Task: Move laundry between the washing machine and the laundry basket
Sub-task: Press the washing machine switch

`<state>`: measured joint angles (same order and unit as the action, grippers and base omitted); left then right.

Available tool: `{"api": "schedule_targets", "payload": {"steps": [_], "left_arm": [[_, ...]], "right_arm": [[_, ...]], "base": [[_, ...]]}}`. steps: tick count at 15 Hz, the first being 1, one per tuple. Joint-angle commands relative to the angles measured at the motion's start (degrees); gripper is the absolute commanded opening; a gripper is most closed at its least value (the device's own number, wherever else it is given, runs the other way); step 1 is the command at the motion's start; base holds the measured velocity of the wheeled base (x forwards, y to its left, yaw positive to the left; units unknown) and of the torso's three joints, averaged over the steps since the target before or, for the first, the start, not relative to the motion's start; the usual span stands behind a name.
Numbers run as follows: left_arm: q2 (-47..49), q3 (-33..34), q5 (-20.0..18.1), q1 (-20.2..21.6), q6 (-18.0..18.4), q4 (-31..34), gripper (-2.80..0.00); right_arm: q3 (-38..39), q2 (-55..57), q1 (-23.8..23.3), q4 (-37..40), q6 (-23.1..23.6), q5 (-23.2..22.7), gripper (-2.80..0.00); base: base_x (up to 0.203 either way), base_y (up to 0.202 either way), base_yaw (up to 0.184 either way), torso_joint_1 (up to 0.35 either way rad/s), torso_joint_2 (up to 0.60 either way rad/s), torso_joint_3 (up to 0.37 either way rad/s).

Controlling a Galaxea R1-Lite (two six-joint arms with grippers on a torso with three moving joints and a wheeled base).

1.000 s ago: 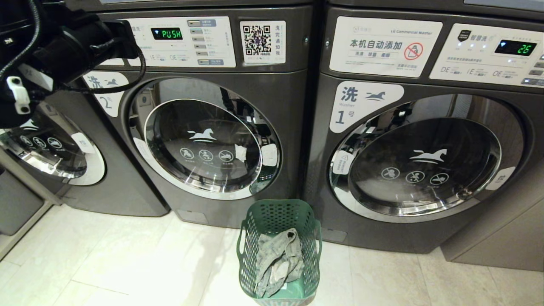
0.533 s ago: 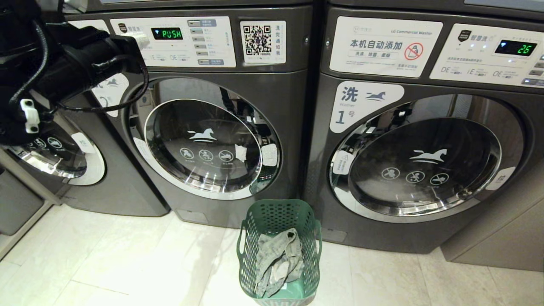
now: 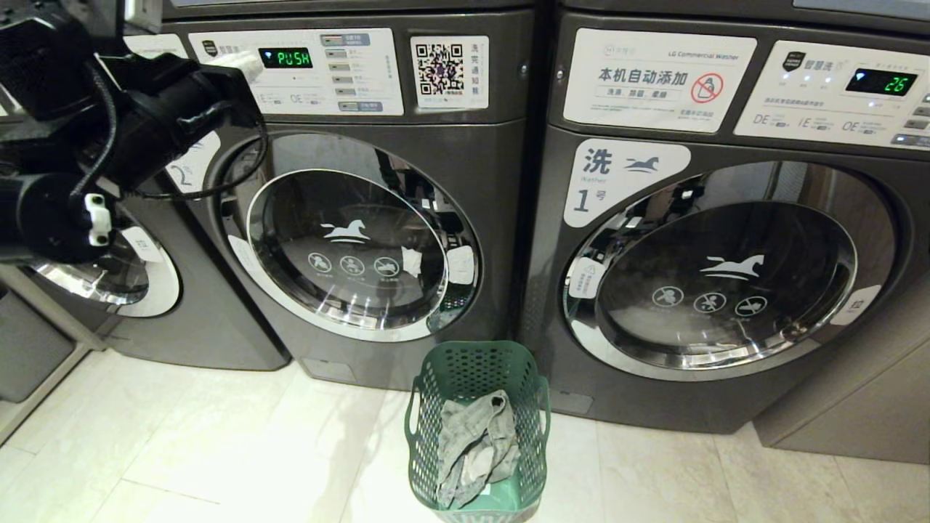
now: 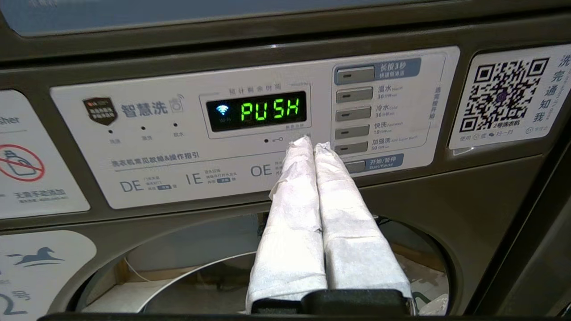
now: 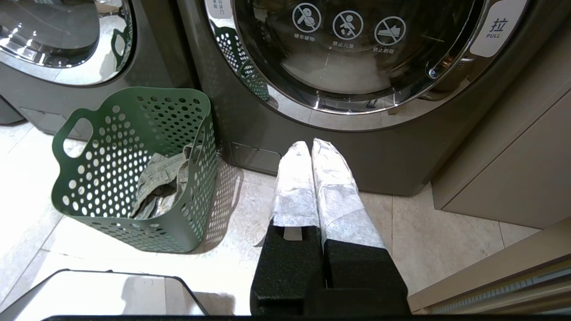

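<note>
Laundromat floor holds the laundry basket (image 3: 476, 428); left gripper (image 4: 311, 145), fingers together, nears the washing machine (image 3: 363, 218) panel: press squarely, gently.

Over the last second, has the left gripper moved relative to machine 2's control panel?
Yes. In the head view the left gripper has moved rightward across the washing machine's control panel, toward the PUSH display; the panel itself has stayed put.
</note>
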<state>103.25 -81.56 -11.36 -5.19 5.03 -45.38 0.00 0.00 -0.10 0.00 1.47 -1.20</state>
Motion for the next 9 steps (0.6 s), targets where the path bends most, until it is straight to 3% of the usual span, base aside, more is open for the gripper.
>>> {"api": "schedule_targets", "payload": {"steps": [1,4,9], "left_arm": [[2.8,-0.7,-0.3,0.0,-0.2,-1.7,-2.8],[3.1,-0.4,-6.3,-0.1,0.1,-4.5,-2.8],[9.9,-7.6,-7.8,-0.2,0.2,-5.7,-2.8]], "right_arm": [[0.0,0.0,0.0,0.0,0.0,0.0,-2.8],[0.0,0.0,0.0,0.0,0.0,0.0,-2.8],[0.0,0.0,0.0,0.0,0.0,0.0,-2.8]], "base": [[0.0,0.0,0.0,0.0,0.0,0.0],[0.0,0.0,0.0,0.0,0.0,0.0],[0.0,0.0,0.0,0.0,0.0,0.0]]}}
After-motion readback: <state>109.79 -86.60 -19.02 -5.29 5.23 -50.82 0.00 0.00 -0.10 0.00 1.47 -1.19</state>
